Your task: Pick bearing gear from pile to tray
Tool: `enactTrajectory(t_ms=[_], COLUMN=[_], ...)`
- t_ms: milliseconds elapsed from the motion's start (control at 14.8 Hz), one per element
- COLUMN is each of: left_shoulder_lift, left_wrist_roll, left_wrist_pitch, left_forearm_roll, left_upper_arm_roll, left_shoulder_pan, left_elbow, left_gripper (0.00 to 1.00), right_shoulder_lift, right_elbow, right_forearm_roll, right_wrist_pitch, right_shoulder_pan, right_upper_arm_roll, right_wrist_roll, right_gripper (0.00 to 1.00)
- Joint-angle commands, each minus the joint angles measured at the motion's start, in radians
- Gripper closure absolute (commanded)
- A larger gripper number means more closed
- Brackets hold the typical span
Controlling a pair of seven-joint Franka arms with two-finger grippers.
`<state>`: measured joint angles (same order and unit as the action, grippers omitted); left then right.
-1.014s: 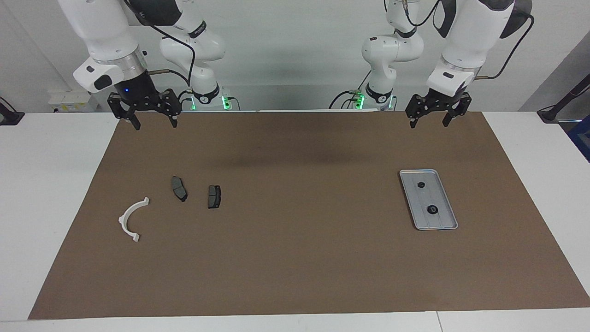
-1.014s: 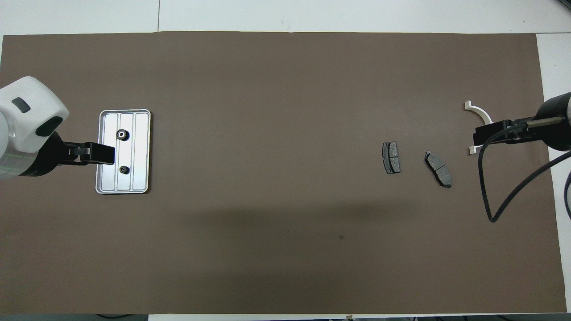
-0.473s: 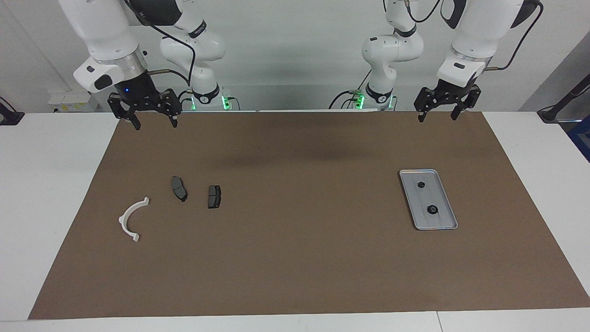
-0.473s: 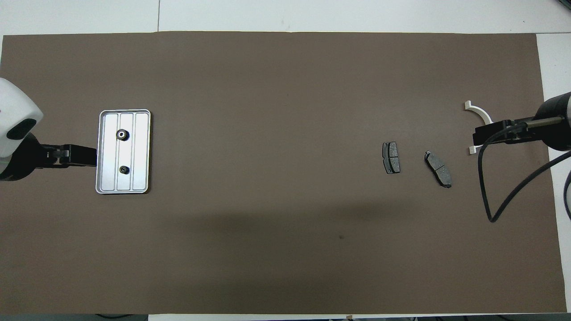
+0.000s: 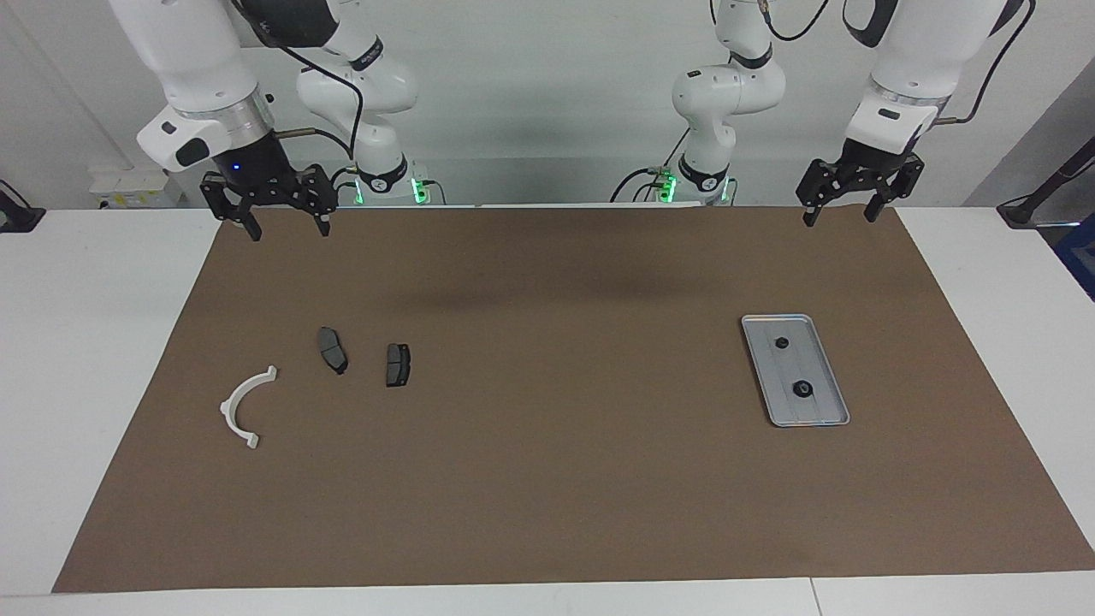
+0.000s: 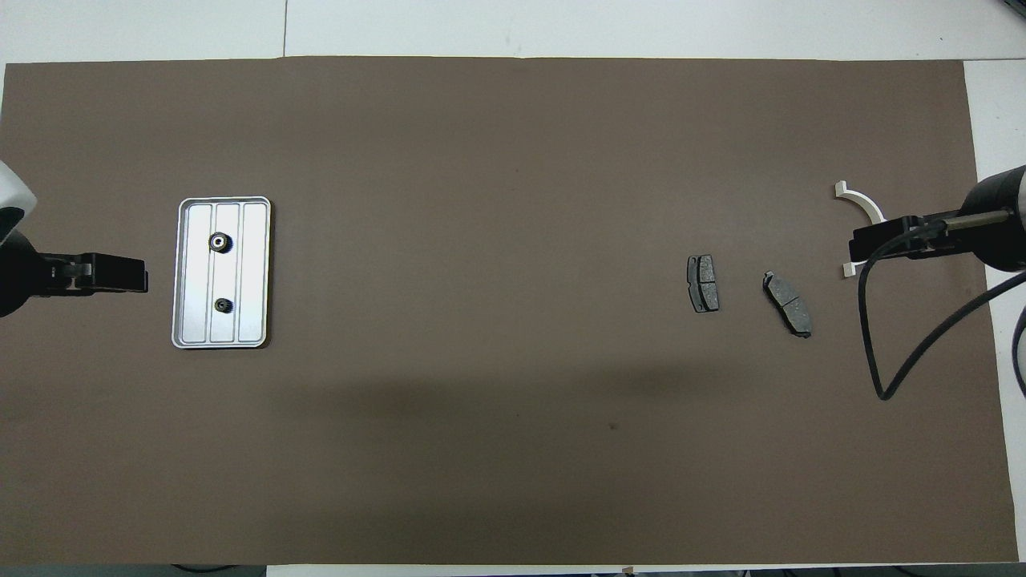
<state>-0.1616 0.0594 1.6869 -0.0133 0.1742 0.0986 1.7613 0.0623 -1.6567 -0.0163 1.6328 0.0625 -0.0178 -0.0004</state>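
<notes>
I see the left pincer [image 5: 849, 202] withdrawing from the tray [image 5: 834, 412] — both pincers apart, empty; both bearing gears [image 5: 802, 390] delivered.

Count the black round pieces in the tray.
2. Both lie in the tray: one round piece nearer the robots, the other round piece farther from them. None seen elsewhere.

We see the silver tray [image 5: 834, 376] flat at the left arm's end, two small black bearing gears [image 5: 802, 389] in it, apart. The pile [image 5: 334, 351] at the right arm's end: white arc bracket [image 5: 240, 405], two grey brake pads [image 5: 398, 364].
</notes>
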Motion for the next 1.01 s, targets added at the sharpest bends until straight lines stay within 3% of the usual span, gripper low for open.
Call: enactTrajectory(t_ms=[0,203,676,946], left_shoulder_lift=[0.062,0.114,0.119,0.119], left_wrist_roll=[-0.013,-0.015,-0.032,-0.036], left_wrist_pitch=[-0.024,-0.065,-0.066,-0.043], left_forearm_roll=[0.012,0.015,0.042,0.07], left_upper_arm_roll=[0.008,0.022,0.024,0.021], left_shoulder_pan=[0.004,-0.013,-0.094,-0.091], left_elbow=[-0.066,-0.131,-0.14,-0.14], left_gripper=[0.0,0.0,0.0,0.0], right_shoulder_lift=[0.017,0.017,0.019,0.017], right_elbow=[-0.015,-0.015,-0.015,-0.017], right_forearm_roll=[0.012,0.012,0.012,0.012], right_wrist_pitch=[0.006,0.006,0.004,0.005], right_shoulder_pan=[-0.009,-0.009,-0.009,-0.009], right_upper_arm_roll=[0.007,0.007,0.007,0.007], right_wrist_roll=[0.011,0.013,0.014,0.016], right_gripper=[0.0,0.0,0.0,0.0])
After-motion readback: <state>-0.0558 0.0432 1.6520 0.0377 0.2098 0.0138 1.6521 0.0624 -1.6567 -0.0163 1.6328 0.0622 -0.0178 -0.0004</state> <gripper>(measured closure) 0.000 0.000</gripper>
